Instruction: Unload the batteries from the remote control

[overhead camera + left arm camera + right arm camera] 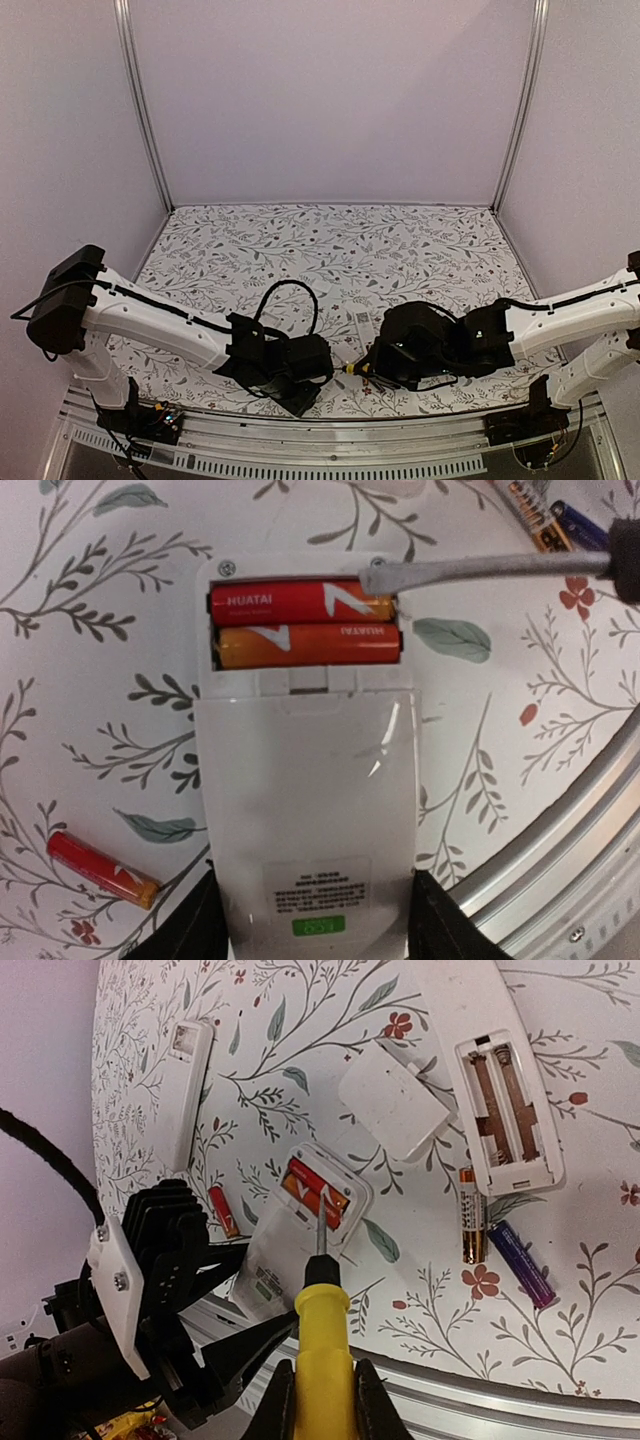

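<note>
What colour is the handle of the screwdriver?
The handle is yellow, clearest in the right wrist view.

1. A screwdriver (322, 1360) with a yellow handle stands at the bottom centre of the right wrist view. Its thin grey shaft runs straight up toward mid-frame.
2. A white cloth (330, 240) printed with grey-green leafy sprigs and small red flowers covers the table.
3. Pale lilac walls (330, 100) fill the upper part of the top view, with slanting metal posts (146, 110) at the back corners.
4. A ribbed metal rail (330, 432) runs along the bottom edge.
</note>
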Controlling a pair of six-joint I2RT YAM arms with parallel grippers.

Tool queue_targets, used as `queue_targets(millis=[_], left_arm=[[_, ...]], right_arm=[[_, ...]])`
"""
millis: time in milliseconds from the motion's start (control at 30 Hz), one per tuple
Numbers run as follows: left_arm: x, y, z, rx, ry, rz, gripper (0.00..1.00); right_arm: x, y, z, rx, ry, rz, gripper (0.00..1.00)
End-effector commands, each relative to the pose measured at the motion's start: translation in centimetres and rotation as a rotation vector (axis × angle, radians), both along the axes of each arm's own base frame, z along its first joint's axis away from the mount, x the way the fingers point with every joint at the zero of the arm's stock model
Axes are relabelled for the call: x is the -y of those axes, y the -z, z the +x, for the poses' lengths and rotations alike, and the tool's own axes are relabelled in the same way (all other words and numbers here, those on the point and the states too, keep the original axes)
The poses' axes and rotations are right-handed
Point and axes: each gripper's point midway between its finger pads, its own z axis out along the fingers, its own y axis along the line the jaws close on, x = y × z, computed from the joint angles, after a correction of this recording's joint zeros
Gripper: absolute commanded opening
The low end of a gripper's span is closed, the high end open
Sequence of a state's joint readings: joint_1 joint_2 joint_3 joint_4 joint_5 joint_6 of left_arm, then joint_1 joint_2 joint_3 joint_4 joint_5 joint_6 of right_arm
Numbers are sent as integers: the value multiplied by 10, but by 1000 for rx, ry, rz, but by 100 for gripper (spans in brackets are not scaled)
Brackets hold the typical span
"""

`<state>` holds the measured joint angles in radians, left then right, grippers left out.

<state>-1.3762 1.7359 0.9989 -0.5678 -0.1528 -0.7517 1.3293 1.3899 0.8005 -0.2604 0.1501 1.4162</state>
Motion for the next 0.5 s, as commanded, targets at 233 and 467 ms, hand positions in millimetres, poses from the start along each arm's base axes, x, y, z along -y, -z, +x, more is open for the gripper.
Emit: queue_targets(millis=[233,467], left_arm=[[0,-1,-2,13,9,21,24],[1,-1,-1,15,9,20,24]], right_arm=[[1,-3,-4,6,5,-64,0],[5,0,-5,-3,20,-87,0]])
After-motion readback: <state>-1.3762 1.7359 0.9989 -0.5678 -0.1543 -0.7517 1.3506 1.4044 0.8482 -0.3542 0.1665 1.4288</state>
